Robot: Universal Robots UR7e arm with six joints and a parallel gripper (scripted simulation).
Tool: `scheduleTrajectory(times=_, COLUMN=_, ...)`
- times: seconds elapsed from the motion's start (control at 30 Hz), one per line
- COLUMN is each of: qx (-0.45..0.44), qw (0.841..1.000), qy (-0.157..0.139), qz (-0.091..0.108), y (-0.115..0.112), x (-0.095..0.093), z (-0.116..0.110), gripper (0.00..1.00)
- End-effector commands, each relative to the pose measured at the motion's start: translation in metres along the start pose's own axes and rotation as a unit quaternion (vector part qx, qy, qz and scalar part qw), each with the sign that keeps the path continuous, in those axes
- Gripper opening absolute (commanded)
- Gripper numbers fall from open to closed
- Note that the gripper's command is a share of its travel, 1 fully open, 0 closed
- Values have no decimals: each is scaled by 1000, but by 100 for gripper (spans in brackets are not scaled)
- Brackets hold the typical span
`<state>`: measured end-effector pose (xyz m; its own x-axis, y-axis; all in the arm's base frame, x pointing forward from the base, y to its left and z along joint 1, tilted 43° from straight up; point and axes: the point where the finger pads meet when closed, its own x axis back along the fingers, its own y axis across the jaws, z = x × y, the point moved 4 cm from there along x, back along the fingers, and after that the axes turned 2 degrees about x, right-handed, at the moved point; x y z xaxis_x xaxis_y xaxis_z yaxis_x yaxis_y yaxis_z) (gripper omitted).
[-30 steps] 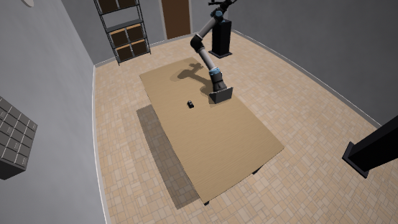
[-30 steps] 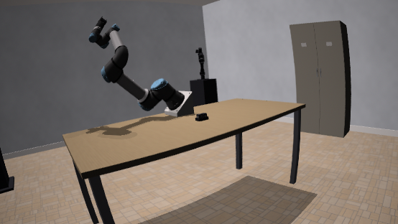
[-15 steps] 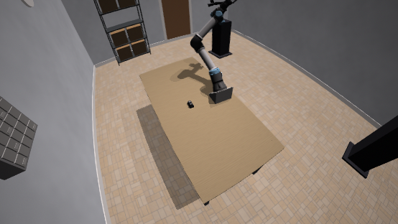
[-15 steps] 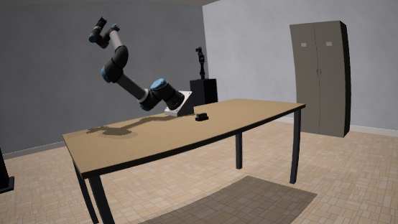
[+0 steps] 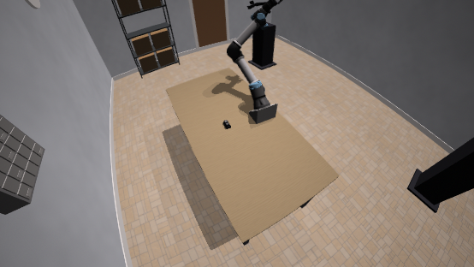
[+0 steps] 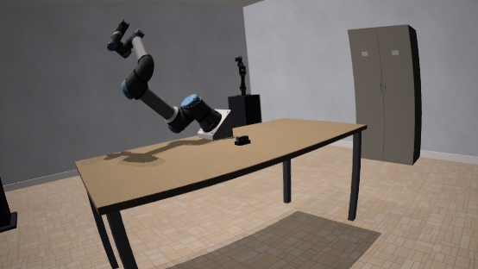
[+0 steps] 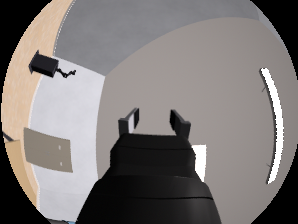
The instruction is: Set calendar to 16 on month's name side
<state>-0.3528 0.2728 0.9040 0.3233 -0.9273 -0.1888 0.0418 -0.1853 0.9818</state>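
1. Pretty sure this was a robotics lab, or a workroom kitted out like one.
2. Biggest giveaway: a big robot arm (image 5: 245, 70) (image 6: 157, 103) (image 7: 150, 200) bolted to a slanted mount on the table (image 5: 257, 163) (image 6: 242, 159) (image 7: 14, 162).
3. A smaller dark arm (image 6: 242, 79) (image 7: 66, 73) stood on a black pedestal (image 5: 449, 175) (image 6: 244, 109) (image 7: 45, 65) behind the table.
4. Storage looked institutional too: shelf rack (image 5: 147, 30) with boxes past one table end, tall two-door cabinet (image 6: 367, 95) (image 7: 47, 150) past the other.

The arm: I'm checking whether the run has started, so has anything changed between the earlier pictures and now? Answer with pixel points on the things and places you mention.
Nothing visibly changed. The arm (image 5: 246, 70) (image 6: 159, 103) keeps its raised pose, and the small dark calendar (image 5: 227, 124) (image 6: 242, 140) sits at the same spot on the table (image 5: 257, 171) (image 6: 181, 172). The claw (image 7: 154, 115) is open now; its earlier opening is too small to tell.
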Motion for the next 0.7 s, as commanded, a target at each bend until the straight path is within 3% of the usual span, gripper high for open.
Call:
scheduleTrajectory(times=0.0, qx=-2, qw=1000, qy=-5, qz=5, y=-5, x=-5, z=-3, gripper=100)
scheduleTrajectory(times=0.3, qx=-12, qw=999, qy=-36, qz=29, y=-32, x=-29, z=-21, gripper=100)
scheduleTrajectory(times=0.67, qx=-34, qw=992, qy=-97, qz=70, y=-81, x=-69, z=-61, gripper=100)
